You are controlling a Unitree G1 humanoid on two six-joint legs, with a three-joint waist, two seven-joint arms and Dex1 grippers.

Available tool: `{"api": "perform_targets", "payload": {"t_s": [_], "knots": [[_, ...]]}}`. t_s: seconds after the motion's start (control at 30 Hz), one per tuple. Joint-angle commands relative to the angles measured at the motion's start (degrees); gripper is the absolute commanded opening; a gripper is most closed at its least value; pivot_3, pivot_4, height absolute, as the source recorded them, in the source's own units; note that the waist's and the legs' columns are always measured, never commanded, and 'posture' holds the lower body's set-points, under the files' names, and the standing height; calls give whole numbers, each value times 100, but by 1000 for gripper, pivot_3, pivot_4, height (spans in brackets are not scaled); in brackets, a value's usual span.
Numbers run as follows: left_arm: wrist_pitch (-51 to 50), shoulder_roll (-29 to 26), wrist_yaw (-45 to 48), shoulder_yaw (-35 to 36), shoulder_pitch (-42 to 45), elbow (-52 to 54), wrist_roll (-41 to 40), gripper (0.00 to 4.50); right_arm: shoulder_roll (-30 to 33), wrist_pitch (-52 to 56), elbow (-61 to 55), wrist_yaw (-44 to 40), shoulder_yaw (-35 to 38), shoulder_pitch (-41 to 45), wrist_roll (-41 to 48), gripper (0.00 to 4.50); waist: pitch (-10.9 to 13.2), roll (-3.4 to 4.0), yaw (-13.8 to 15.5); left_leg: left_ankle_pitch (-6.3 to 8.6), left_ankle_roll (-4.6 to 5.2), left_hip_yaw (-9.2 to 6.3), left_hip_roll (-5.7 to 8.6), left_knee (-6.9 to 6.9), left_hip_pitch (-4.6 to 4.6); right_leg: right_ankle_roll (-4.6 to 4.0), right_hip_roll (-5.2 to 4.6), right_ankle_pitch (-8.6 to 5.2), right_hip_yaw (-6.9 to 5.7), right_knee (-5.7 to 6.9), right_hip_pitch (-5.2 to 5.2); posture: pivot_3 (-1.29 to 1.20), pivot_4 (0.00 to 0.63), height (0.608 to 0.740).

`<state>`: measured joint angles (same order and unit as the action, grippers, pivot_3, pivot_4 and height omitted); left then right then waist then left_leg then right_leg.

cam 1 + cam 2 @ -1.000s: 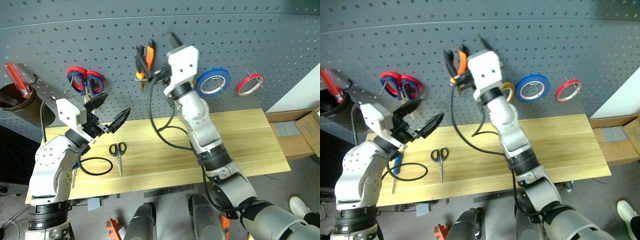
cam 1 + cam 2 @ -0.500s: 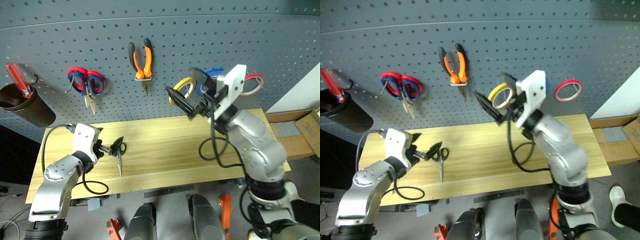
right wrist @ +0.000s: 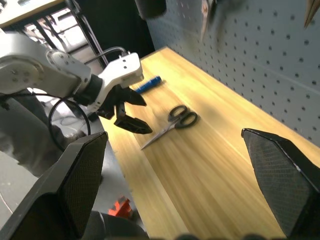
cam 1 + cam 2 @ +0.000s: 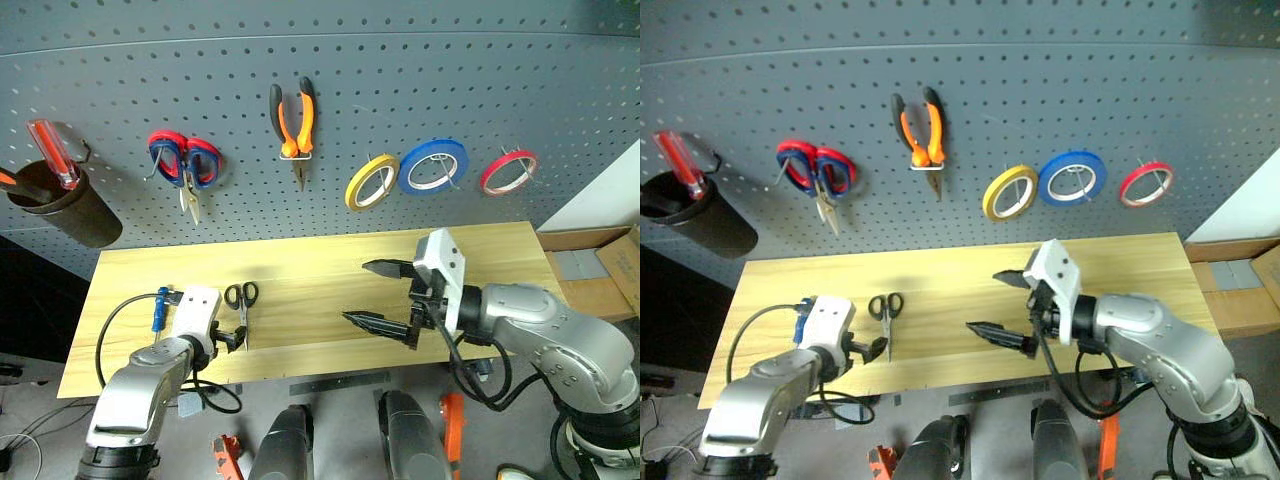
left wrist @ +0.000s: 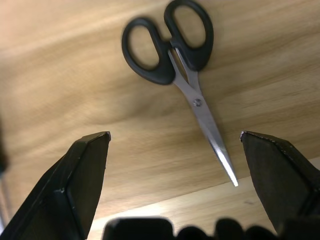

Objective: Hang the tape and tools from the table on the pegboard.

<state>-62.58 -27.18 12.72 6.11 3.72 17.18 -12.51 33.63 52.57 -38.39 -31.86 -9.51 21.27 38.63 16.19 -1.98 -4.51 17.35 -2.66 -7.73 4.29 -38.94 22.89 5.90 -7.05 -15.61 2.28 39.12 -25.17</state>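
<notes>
Both arms have dropped from the pegboard (image 4: 520,90) to the desk (image 4: 320,270) since a second ago, the right one leaving the orange-and-black pliers (image 4: 293,128) hanging on a hook. The left end effector (image 4: 232,341) now sits low at the desk's near left edge, its two black fingers (image 5: 82,170) spread wide and holding nothing. The small black-handled scissors (image 4: 240,305) lie flat on the wood just beyond it, handles toward the pegboard and blades pointing back at the robot; in the left wrist view the blade tip (image 5: 231,180) falls between the open fingers, apart from both. The blue-handled screwdriver (image 4: 157,308) lies on the desk just left of that end effector, beside its cable. The right end effector (image 4: 385,295) hovers over the middle of the desk, jaws fully apart and empty, well to the right of the scissors. On the pegboard the thin red tape ring (image 4: 508,171) hangs at the far right, next to a larger blue ring (image 4: 430,166) and a yellow ring (image 4: 370,182). Red-and-blue-handled scissors (image 4: 183,165) hang left of the pliers, and a red-handled screwdriver (image 4: 50,150) stands in a dark cup (image 4: 65,210) at far left.
</notes>
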Motion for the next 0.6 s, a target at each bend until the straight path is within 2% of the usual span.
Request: {"api": "perform_targets", "payload": {"t_s": [0.03,0.33,0.5,0.6], "knots": [[-190,254,-269,24,254,-341,122,4500,-42,45,-75,141,-170,144,-196,4452,0,-1,8,0,0,0,0,0,1,0,-1,0,0,-1,0,-52,294,740],[45,521,-524,-123,1067,-1526,394,4500,-139,276,-103,248,-280,256,-212,4452,1,-3,65,0,0,0,0,0,2,0,-4,1,-1,-8,0,-74,305,740],[34,510,-377,-262,1164,-1823,416,4500,-51,469,-163,120,-315,300,-119,4452,1,-2,83,0,0,-1,0,1,0,0,-4,1,-1,-7,2,-91,313,740],[-10,496,-324,-303,1079,-1817,428,3930,23,470,-176,78,-380,359,-197,4500,0,-2,81,0,0,0,0,1,-5,1,-4,1,0,-8,7,-94,315,740]]}}
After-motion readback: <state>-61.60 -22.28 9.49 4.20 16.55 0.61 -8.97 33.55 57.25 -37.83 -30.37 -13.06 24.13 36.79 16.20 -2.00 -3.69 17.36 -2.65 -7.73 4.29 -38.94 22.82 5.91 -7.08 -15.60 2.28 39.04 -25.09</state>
